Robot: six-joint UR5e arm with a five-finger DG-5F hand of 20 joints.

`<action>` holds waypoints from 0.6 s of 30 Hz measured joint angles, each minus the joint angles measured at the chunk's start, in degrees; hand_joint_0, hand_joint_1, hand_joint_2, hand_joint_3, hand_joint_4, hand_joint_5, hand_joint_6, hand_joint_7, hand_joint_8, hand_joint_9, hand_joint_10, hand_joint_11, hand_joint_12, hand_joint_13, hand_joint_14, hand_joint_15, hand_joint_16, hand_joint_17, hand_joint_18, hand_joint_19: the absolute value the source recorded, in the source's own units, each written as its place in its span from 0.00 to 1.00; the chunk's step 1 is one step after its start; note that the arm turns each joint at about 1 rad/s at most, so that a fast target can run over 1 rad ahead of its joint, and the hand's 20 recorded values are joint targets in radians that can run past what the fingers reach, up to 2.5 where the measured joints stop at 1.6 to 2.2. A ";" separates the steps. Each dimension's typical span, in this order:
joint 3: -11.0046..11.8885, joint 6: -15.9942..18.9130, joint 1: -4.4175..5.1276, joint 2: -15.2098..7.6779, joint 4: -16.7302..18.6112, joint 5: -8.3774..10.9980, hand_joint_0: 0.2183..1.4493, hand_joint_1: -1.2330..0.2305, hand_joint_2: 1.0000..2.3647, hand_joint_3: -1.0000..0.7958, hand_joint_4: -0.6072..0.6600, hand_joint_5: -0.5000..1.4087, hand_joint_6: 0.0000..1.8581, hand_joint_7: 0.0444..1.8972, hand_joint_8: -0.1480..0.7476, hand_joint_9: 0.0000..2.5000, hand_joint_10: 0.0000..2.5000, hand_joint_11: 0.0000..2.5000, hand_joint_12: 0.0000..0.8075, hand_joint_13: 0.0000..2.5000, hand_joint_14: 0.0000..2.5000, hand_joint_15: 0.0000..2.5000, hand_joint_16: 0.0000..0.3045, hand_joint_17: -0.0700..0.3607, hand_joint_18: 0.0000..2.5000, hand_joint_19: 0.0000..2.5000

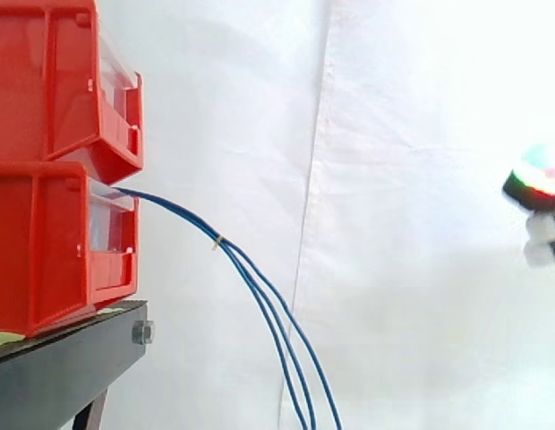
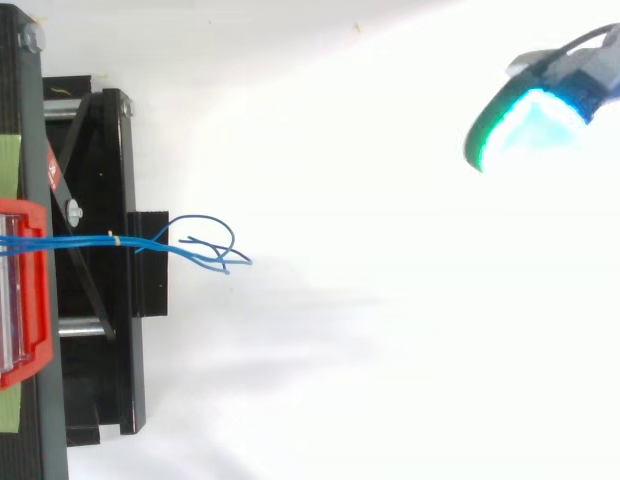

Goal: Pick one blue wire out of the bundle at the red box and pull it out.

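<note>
wires [image 1: 175, 218], blue, hang from lower red bin [image 1: 45, 242], well apart from hand [image 2: 535, 125]; hand's state unreadable.

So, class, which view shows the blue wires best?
The side view: the blue wires leave the lower red bin, pass a pale tie, then fan out downward. The top view foreshortens them into overlapping loops.

On my side view a white curtain [image 1: 412, 269] hangs behind everything, with one long fold [image 1: 315, 179] running down it and the light brightest toward its upper right. A black stand [image 1: 63, 367] sits at lower left, a silver bolt [image 1: 142, 333] at its corner. From above, I see it over a bright white surface [image 2: 390, 380], with green strips [image 2: 5, 160] along its left edge.
</note>
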 measured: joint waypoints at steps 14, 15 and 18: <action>5.11 -0.24 0.73 -13.15 9.39 2.44 0.21 0.53 0.00 0.28 0.74 0.15 0.27 0.39 0.55 0.20 0.00 0.01 0.55 0.11 0.00 0.01 0.21 0.49 0.16 0.11; 6.55 -0.26 0.74 -14.65 9.28 2.55 0.21 0.53 0.00 0.28 0.74 0.15 0.27 0.39 0.55 0.20 0.00 0.00 0.55 0.11 0.00 0.01 0.21 0.49 0.16 0.11; 10.68 -0.23 0.74 -18.30 8.65 2.61 0.21 0.53 0.00 0.28 0.74 0.16 0.27 0.39 0.55 0.20 0.00 0.01 0.55 0.11 0.00 0.01 0.21 0.49 0.16 0.12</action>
